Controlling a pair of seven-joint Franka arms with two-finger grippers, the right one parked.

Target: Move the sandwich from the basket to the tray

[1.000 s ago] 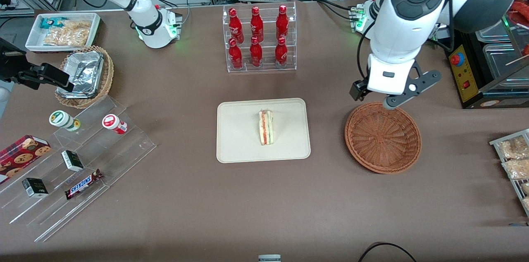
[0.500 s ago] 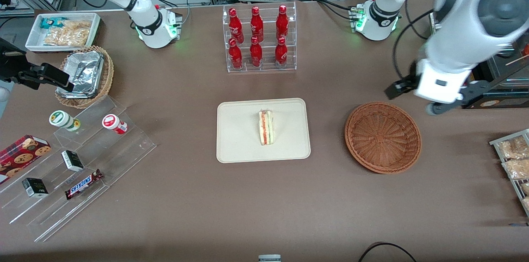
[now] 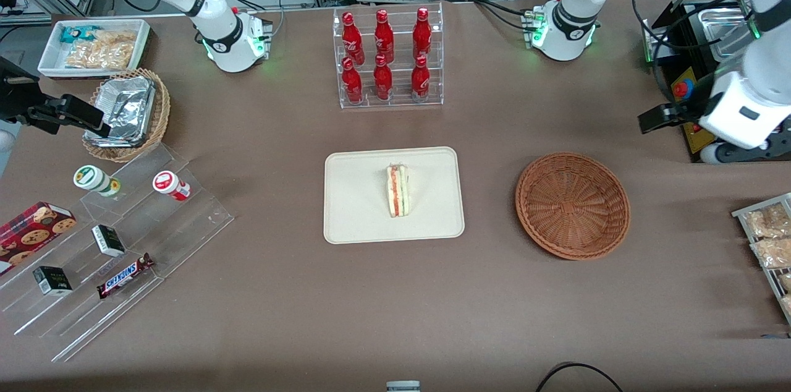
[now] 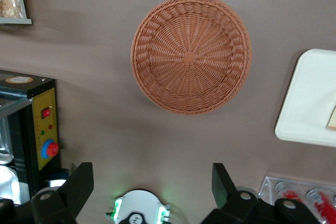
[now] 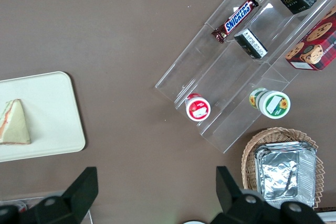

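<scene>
The sandwich point(image 3: 398, 191), a white wedge with red and green layers, lies on the cream tray point(image 3: 358, 213) in the middle of the table. The right wrist view also shows the sandwich point(image 5: 14, 123) on the tray point(image 5: 52, 108). The reddish-brown wicker basket point(image 3: 571, 205) sits beside the tray toward the working arm's end, with nothing in it. My gripper point(image 3: 686, 138) hangs above the table past the basket, near the table's end. It is open, with nothing between its fingers. In the left wrist view the gripper point(image 4: 151, 184) looks onto the basket point(image 4: 190, 53) and a tray corner point(image 4: 310, 103).
A clear rack of red bottles point(image 3: 388, 58) stands farther from the front camera than the tray. A black control box point(image 3: 695, 110) and snack packets point(image 3: 769, 243) sit at the working arm's end. A stepped acrylic shelf point(image 3: 117, 243), foil basket point(image 3: 126, 112) and white bin point(image 3: 93, 46) lie toward the parked arm's end.
My gripper has swung away from above the basket's rim toward the working arm's end of the table. The sandwich, tray and basket have not moved.
</scene>
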